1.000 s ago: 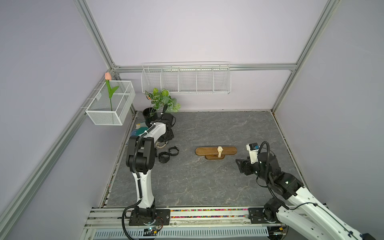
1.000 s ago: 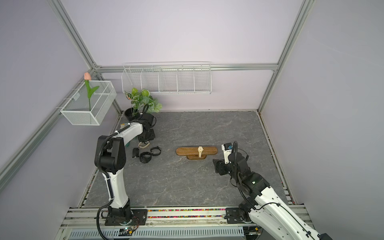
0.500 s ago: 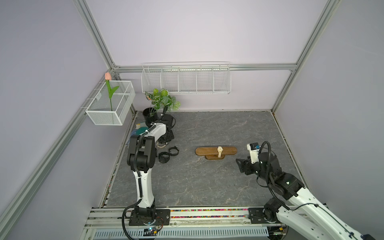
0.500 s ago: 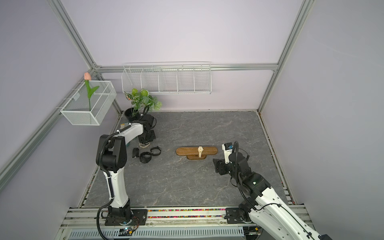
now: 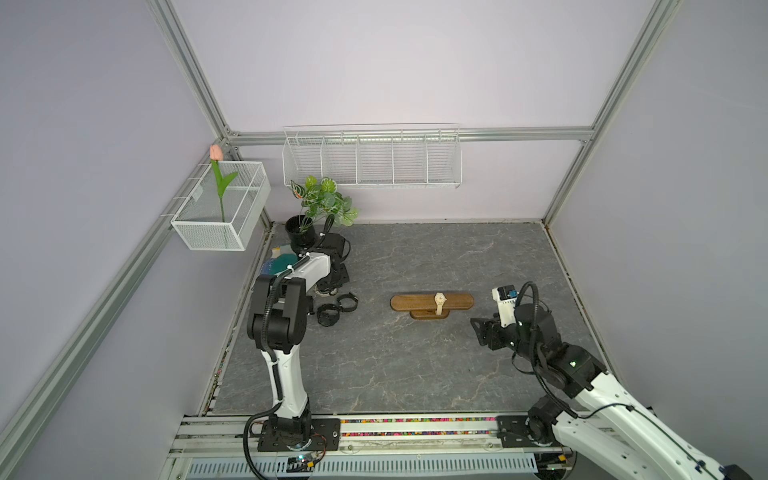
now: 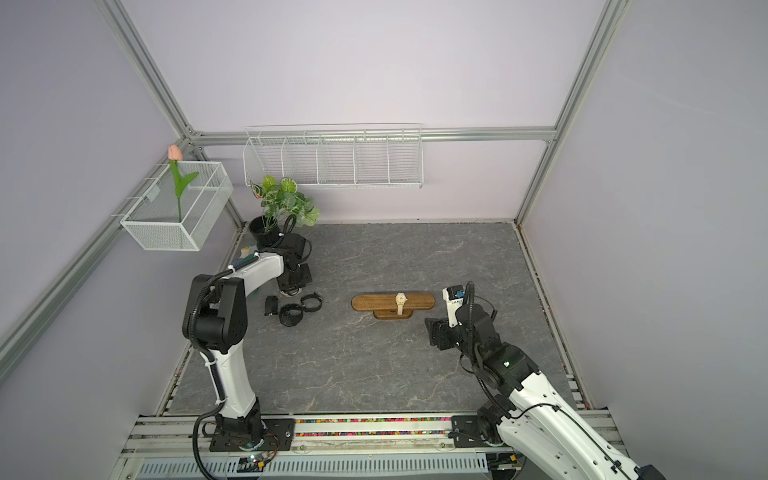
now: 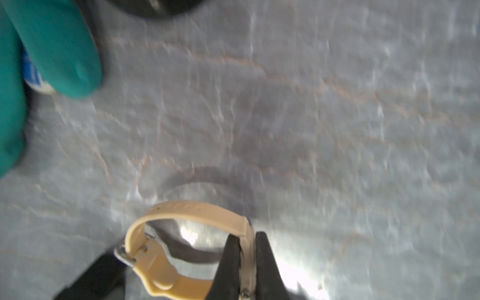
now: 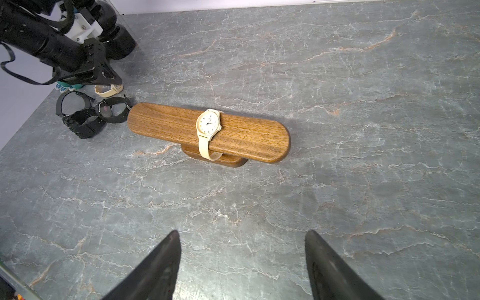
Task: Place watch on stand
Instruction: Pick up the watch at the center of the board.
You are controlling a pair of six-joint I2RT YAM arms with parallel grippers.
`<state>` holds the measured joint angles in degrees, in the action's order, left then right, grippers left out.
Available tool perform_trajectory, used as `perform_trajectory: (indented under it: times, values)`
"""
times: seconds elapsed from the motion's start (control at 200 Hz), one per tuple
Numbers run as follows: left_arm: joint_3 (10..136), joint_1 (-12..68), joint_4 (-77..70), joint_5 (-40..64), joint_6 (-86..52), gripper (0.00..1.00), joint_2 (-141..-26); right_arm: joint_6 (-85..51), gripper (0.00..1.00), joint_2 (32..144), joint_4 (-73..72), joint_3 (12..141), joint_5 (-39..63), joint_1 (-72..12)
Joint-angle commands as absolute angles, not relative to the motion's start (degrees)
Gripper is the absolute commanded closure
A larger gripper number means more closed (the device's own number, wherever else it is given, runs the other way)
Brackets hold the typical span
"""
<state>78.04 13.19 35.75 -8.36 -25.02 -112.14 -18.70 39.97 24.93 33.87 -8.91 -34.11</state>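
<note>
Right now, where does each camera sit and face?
Top views: high over the front rail, looking down at the table; left arm, right arm show.
Left wrist: close above the table; left jaws shut on a beige watch.
Right wrist: low, facing the stand and its cream watch; right jaws open.
Shared: stand in top and right-wrist views; beige watch in both wrist views.

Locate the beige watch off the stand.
Left wrist view: beige watch pinched in the left gripper, at the table's left side, beside the black watches.

Left tool [image 7: 245, 235] pinched tight, low, reached far forward; right tool [image 8: 242, 231] spread wide, held aloft.
</note>
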Motion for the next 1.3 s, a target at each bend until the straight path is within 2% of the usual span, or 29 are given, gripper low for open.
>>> perform_trajectory:
  times: [0.0, 0.155, 0.295, 0.46, 0.59, 0.76, 0.885, 0.975, 1.125, 1.295]
  values:
    - [73.86, 16.35, 30.29, -4.96, -22.89, 0.98, -102.71, -19.25, 0.23, 40.72, 22.75, 35.24, -7.14, -33.9]
    - [69.32, 21.02, 28.38, -3.99, -20.64, 0.98, -91.15, -18.66, 0.21, 41.88, 22.06, 36.28, -5.09, -33.88]
    - [64.89, 24.78, 22.59, 6.21, -17.98, 0.98, -81.81, -17.04, 0.18, 43.0, 21.15, 37.64, -2.77, -33.88]
    - [61.99, 35.64, 18.5, 7.82, -9.55, 0.98, -74.63, -17.41, 0.15, 44.82, 23.0, 41.28, -1.5, -33.9]
    - [58.21, 41.33, 12.53, 15.43, -4.06, 0.98, -72.3, -20.47, 0.15, 45.89, 23.86, 44.29, 2.21, -33.9]
    - [54.63, 44.23, 6.85, 24.15, -0.28, 0.98, -70.01, -21.86, 0.18, 46.41, 25.71, 46.66, 7.25, -34.21]
    - [54.86, 44.71, 6.98, 30.56, 0.89, 0.97, -70.36, -11.5, 0.19, 45.37, 25.59, 45.69, 13.35, -36.59]
    - [56.51, 45.24, 9.26, 34.9, 1.59, 0.97, -71.56, -5.32, 0.18, 43.45, 26.81, 44.86, 12.28, -38.35]
    - [56.64, 45.53, 9.74, 37.18, 2.07, 0.98, -70.22, -4.49, 0.19, 42.02, 23.36, 43.25, 10.07, -39.74]
    - [56.01, 45.61, 7.1, 42.48, 0.03, 0.98, -68.23, -5.57, 0.25, 43.43, 16.12, 39.07, 9.41, -39.86]
